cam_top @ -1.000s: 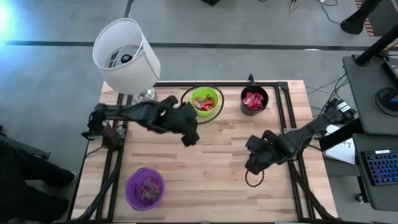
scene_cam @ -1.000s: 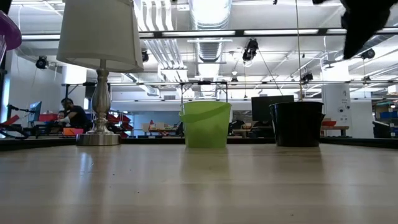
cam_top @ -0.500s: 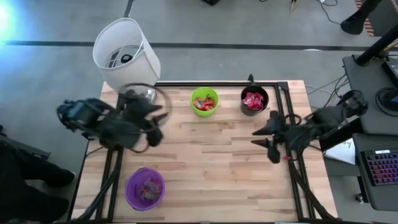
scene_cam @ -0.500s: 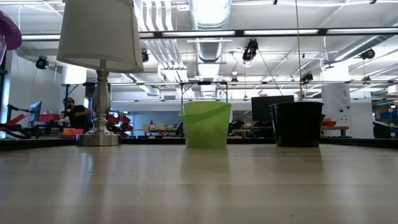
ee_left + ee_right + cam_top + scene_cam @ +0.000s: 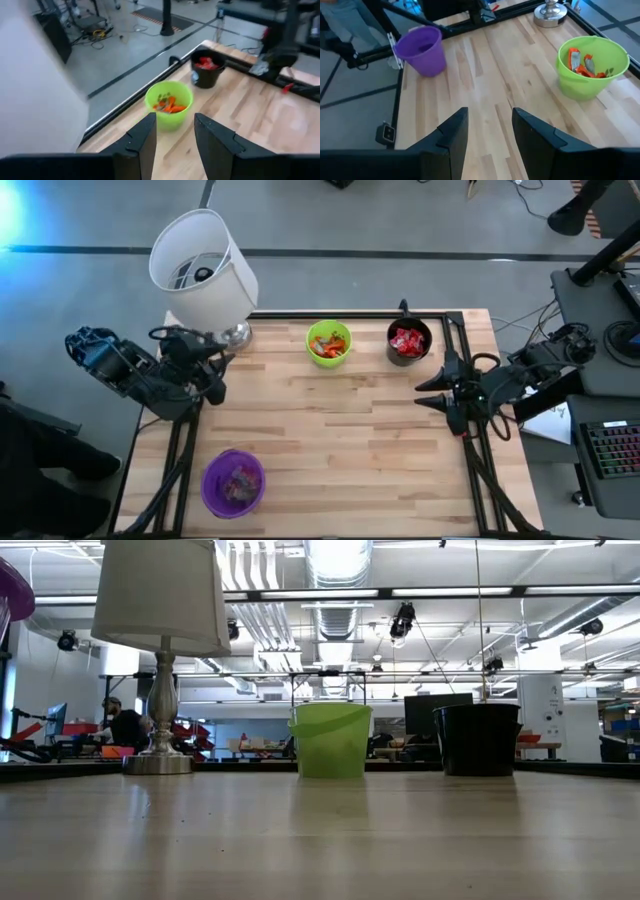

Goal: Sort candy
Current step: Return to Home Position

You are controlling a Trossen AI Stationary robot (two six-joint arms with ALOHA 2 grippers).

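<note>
At the left edge of the desk point(image 5: 340, 430), the left claw point(image 5: 213, 370) hangs just in front of the lamp point(image 5: 200, 268). Its two fingers point(image 5: 142, 142) are spread apart with nothing between them. Its own wrist view shows wood in the gap and the green cup just beyond. Over by the right edge, the right claw point(image 5: 432, 392) points in toward the middle of the desk. It too is partly open and holds nothing, and its fingers point(image 5: 452, 135) stand a little apart above bare boards.

All the candy point(image 5: 328, 347) I can make out sits inside cups. The green cup point(image 5: 311, 340) stands along the back edge near the middle, beside the lamp's base, and holds orange and red pieces. The black cup point(image 5: 391, 345) stands near it along the same edge, not touching it, and is filled with red wrappers. The purple cup point(image 5: 208, 480) stands alone near the front left corner, well apart from the other two. It holds a small heap of pinkish pieces that I cannot tell apart.

From desk height the green cup point(image 5: 331, 740) and the black cup point(image 5: 480, 738) both stand upright with a clear gap between them, and the lamp point(image 5: 163, 600) is off to one side. Far back in the room, past the lamp's base, a person point(image 5: 125, 726) is sitting.
</note>
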